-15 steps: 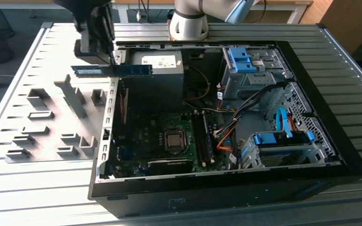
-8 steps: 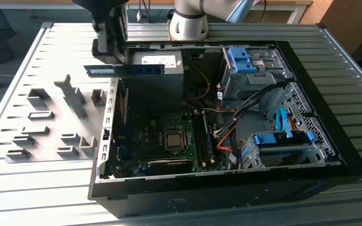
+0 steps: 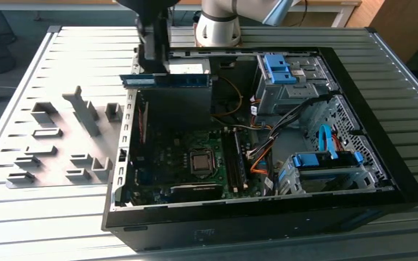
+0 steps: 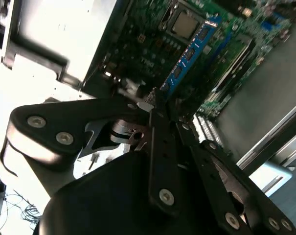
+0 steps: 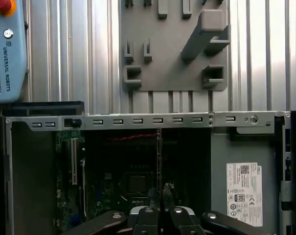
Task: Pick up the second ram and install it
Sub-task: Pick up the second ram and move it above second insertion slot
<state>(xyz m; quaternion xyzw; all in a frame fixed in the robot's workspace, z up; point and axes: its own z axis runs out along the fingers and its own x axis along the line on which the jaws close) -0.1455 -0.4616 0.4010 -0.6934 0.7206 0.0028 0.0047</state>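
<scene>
My gripper [image 3: 153,72] is shut on the second ram [image 3: 167,80], a long blue-green stick held level above the back left of the open computer case [image 3: 383,187]. The second wrist view shows the ram [image 4: 189,54] reaching out from the closed fingertips [image 4: 147,105] over the motherboard [image 4: 152,44]. Seen edge-on in the first wrist view, the ram [image 5: 159,156] is a thin line above the board, with the gripper [image 5: 160,211] below it. The memory slots [image 3: 237,160] lie right of the processor socket [image 3: 200,161], well below the held stick.
A grey fixture plate [image 3: 20,117] with bracket blocks lies on the slatted table at the exterior view's left. Blue drive latches [image 3: 278,68] [image 3: 325,159] and orange cables [image 3: 261,157] fill the case's right half. The arm's base [image 3: 220,24] stands behind the case. A pendant [image 5: 6,49] lies nearby.
</scene>
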